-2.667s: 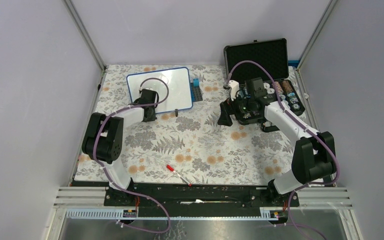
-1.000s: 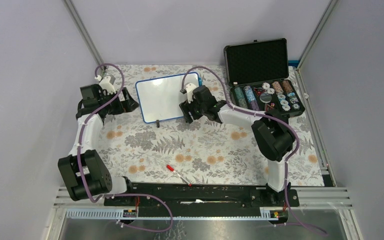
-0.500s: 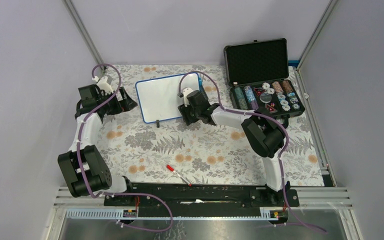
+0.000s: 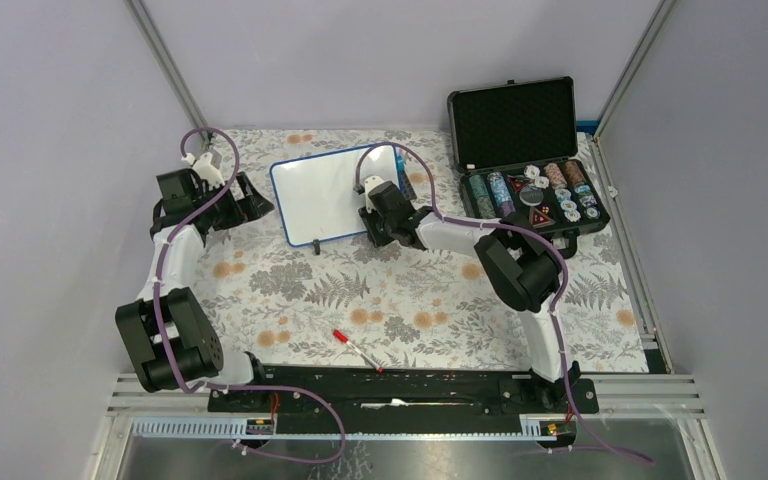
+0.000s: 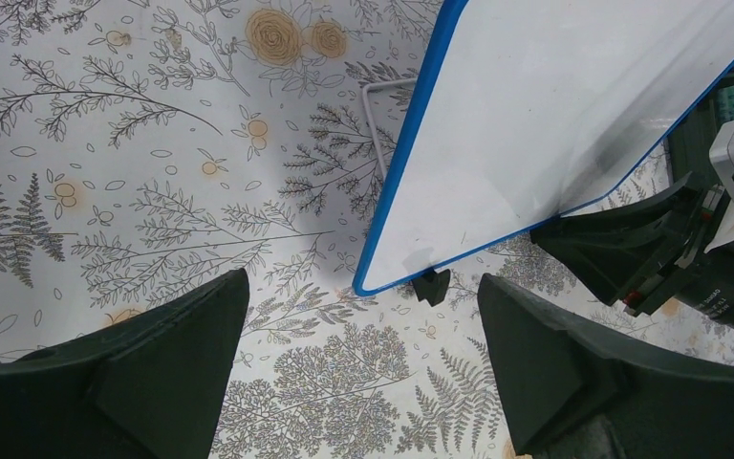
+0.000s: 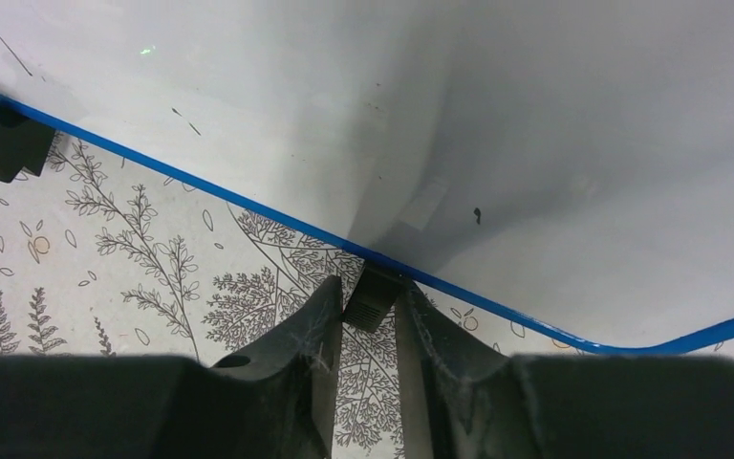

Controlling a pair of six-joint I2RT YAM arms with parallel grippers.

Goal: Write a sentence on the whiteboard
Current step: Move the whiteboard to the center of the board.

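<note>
On floral cloth (image 4: 410, 290), glossy rounded-corner whiteboard (image 4: 322, 200)

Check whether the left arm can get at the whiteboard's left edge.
Probably yes: the left gripper, jaws wide open, sits just beside that edge of the whiteboard, with only bare tablecloth between them.

Whiteboard (image 4: 325, 195) smooth glossy white, thin blue plastic-looking rim. Table cloth (image 4: 410, 300) matt, floral print. Far-right case (image 4: 512, 120) lid lined with matt black foam.

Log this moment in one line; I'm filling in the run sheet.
left claw open, empty | right claw pinching foot of whiteboard | no sentence written | red marker untouched on table
</note>
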